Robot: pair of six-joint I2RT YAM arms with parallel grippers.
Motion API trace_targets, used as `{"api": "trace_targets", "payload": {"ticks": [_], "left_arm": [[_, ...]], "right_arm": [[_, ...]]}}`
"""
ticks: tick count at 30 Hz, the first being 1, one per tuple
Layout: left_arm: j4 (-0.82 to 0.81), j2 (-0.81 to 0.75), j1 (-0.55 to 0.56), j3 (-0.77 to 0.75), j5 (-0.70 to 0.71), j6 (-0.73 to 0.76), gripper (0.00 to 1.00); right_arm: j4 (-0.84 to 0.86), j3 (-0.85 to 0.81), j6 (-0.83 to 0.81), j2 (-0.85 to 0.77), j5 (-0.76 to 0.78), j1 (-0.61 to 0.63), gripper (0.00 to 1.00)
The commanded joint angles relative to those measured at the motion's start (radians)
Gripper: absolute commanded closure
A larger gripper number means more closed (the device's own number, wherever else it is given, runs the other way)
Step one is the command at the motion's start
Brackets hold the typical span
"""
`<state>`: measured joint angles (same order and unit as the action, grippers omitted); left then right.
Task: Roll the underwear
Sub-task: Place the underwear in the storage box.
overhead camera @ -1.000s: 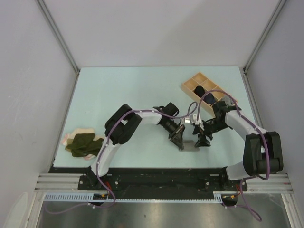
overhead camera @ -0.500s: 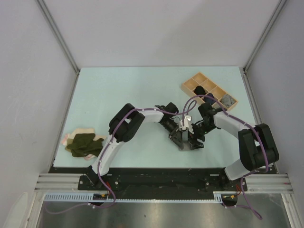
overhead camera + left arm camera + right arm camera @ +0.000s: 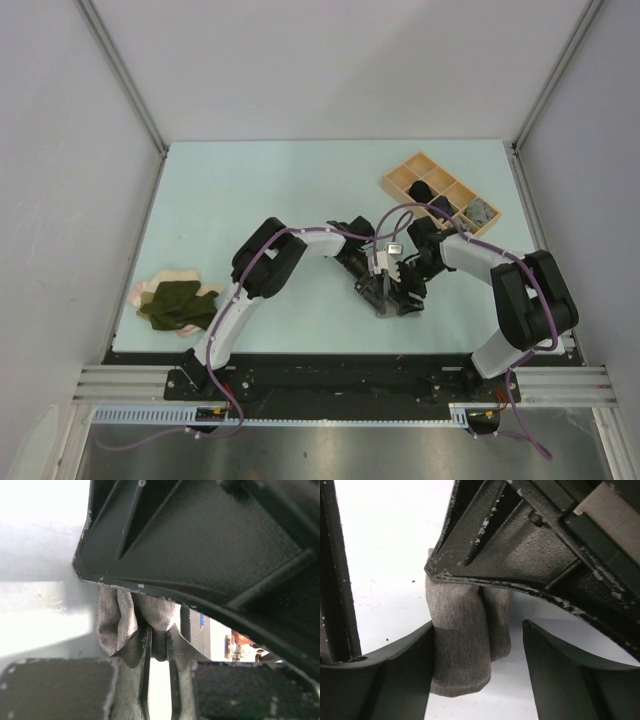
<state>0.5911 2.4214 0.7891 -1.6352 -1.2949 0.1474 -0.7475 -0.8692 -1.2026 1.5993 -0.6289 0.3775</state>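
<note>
A folded grey underwear [image 3: 386,308] lies at the table's near middle between my two grippers. My left gripper [image 3: 377,289] is shut on its top edge; the left wrist view shows the fingers [image 3: 142,650] pinching the grey cloth [image 3: 120,620]. My right gripper [image 3: 405,291] is open and straddles the grey roll [image 3: 460,645]; its left finger [image 3: 395,675] touches the cloth and the right finger stands apart. A dark olive underwear [image 3: 180,305] lies on a pale pink one [image 3: 150,288] at the near left.
A light wooden tray [image 3: 400,178] stands at the far right, with a dark garment [image 3: 421,190] and a grey one [image 3: 482,211] in its compartments. The two wrists are close together. Grey walls bound the table on both sides.
My right gripper has come down beside the left gripper, and now straddles the grey underwear. The left gripper has kept its hold and barely moved.
</note>
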Motion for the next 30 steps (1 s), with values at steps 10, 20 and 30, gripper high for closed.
{"api": "trace_targets", "payload": {"ticks": [10, 20, 30], "left_arm": [[-0.028, 0.035, 0.007, 0.11, 0.302, -0.011, 0.87], [-0.344, -0.238, -0.079, 0.305, 0.434, -0.194, 0.61], [-0.668, -0.487, -0.201, 0.512, 0.482, -0.356, 0.58]], "right_arm": [[-0.032, 0.01, -0.02, 0.074, 0.055, 0.052, 0.8], [-0.035, 0.01, -0.017, 0.08, 0.067, 0.061, 1.0], [-0.036, 0.009, -0.022, -0.033, -0.023, -0.014, 1.0]]}}
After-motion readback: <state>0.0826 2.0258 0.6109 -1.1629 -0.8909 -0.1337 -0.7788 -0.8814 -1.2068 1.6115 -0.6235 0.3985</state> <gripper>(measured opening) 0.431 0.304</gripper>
